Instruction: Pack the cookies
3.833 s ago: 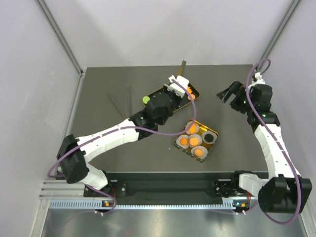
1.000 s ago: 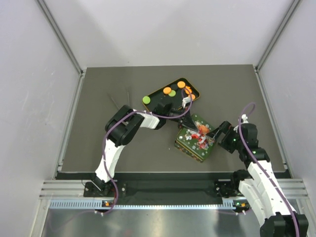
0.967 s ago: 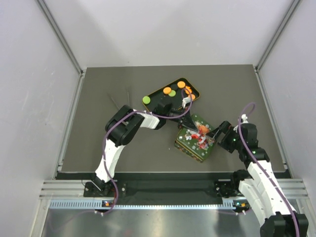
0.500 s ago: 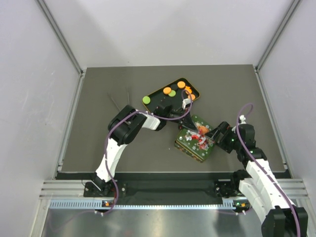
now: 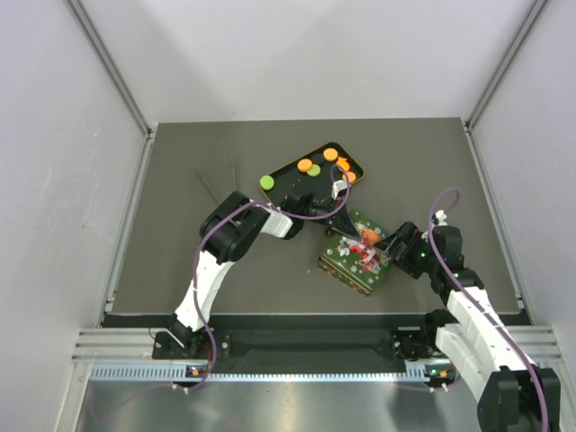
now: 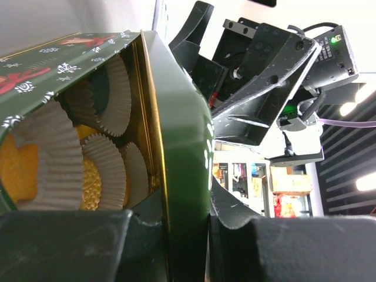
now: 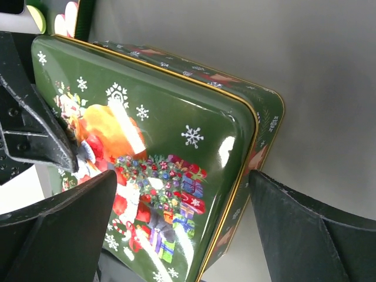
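This is a robotics lab test cell. A dark grey table (image 5: 180, 162) sits boxed in by plain white panels (image 5: 54, 225) on aluminium struts (image 5: 108, 65), and white robot arms (image 5: 202, 279) are bolted at a slotted metal rail (image 5: 297, 371). Beyond, the left wrist view shows ceiling strip lights (image 6: 364, 182) and shelves of boxes (image 6: 282, 185).

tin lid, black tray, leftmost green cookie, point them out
tin lid (image 5: 357, 256): top external view, its printed top face.
black tray (image 5: 286, 174): top external view, bare floor near its left end.
leftmost green cookie (image 5: 267, 182): top external view, middle of the disc.
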Robot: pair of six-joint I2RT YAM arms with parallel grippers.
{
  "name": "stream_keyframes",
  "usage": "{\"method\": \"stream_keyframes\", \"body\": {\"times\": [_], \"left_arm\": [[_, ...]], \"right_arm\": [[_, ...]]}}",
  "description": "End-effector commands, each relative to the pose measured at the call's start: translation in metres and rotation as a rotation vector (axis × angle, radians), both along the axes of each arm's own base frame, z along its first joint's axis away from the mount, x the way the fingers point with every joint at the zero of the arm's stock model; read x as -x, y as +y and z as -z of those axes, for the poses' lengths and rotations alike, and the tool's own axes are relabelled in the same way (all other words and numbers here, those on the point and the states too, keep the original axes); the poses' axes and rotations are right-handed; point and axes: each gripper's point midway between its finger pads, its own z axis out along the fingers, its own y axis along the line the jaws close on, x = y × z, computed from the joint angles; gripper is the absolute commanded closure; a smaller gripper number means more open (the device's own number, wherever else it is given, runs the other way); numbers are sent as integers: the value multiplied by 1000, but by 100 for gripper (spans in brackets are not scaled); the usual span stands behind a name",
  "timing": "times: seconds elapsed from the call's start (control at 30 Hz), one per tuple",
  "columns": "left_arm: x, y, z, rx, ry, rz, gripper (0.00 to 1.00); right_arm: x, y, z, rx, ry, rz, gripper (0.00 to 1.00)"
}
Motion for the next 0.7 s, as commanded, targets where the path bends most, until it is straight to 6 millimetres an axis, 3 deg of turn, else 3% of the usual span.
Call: {"method": "stream_keyframes", "body": {"times": [0.0, 0.33, 0.67], "left_arm": [[-4, -1, -19, 82, -86, 15, 78], [-12, 4, -19, 83, -84, -8, 69], [-25, 14, -21, 81, -80, -44, 68]], "right_arm": [[-9, 1, -5, 2, -46, 2, 7], [-8, 1, 7, 7, -20, 0, 26], [-7, 0, 14, 14, -1, 6, 30]]}}
